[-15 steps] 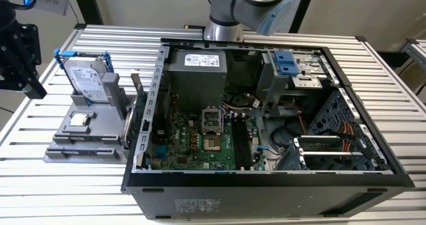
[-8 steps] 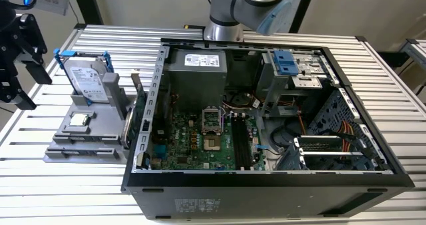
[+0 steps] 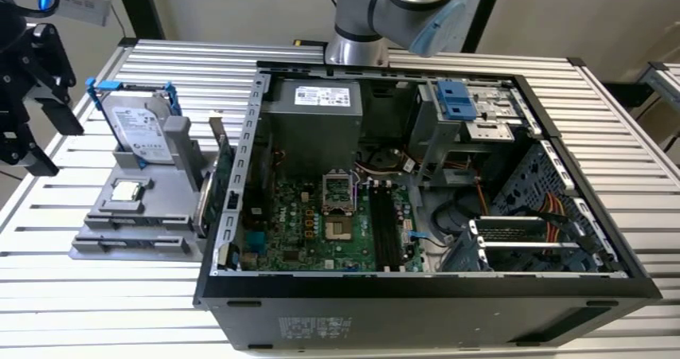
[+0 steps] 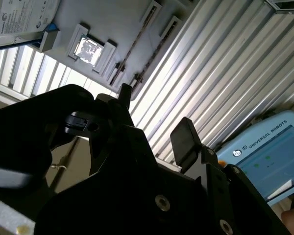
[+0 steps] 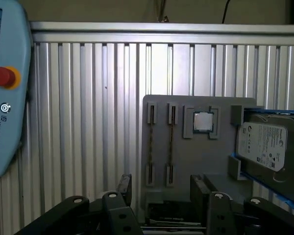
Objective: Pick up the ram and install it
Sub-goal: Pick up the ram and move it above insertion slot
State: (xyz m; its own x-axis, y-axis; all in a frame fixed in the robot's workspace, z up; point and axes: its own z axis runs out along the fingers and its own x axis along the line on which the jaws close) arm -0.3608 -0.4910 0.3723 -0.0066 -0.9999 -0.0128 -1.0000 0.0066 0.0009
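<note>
While its two black fingers point(image 5: 125, 182) stand apart with nothing between them, the gripper point(image 3: 51, 140) hangs over the slatted table point(image 3: 107, 311) at the exterior view's left edge. It is off to the side of the grey holder point(image 3: 159, 220) and touches none of the parts. Both wrist views look past the fingers onto that holder.

The ram point(image 3: 205, 190) is a thin dark strip standing on its long edge at the holder's near end. Its long axis runs from left to right in the exterior view, roughly square to the black memory slots point(image 3: 381, 228) on the board inside the case. It is well apart from the gripper.

Farther back on the holder lies the square processor chip point(image 3: 127, 190), and behind it the hard drive point(image 3: 143, 124) stands upright in its blue frame. Beyond the case, the arm point(image 3: 367, 9) rises from the table's far side.
</note>
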